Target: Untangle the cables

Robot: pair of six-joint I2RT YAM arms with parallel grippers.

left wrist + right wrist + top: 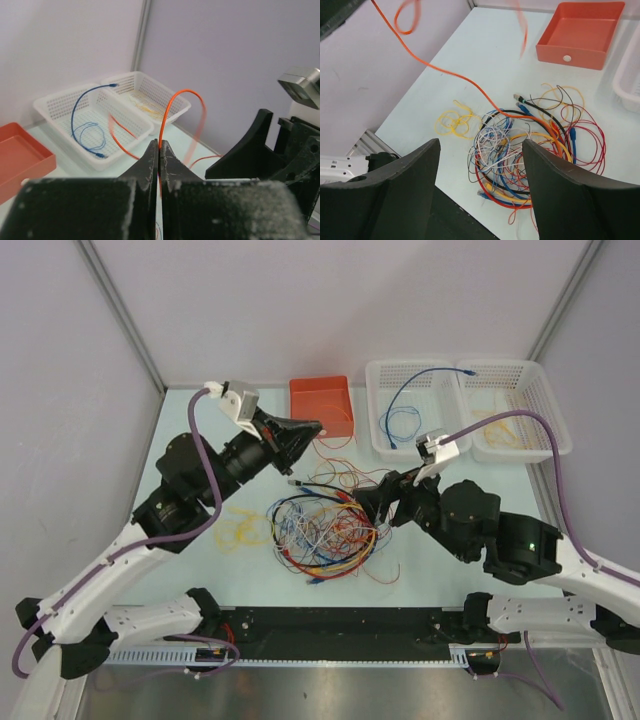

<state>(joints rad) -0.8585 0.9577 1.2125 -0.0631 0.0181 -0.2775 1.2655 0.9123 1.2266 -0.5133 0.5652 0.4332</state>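
Observation:
The cables lie as a tangled pile of red, orange, yellow, blue, white and black loops in the middle of the table. My left gripper is raised near the orange tray, shut on one orange cable that arches above its tips. That orange cable runs slanting from the pile up to the left. My right gripper hangs open above the pile's right side, nothing between its fingers.
A loose yellow cable bundle lies left of the pile. At the back stand an orange tray, a white basket holding a blue cable, and a second white basket with yellow wire.

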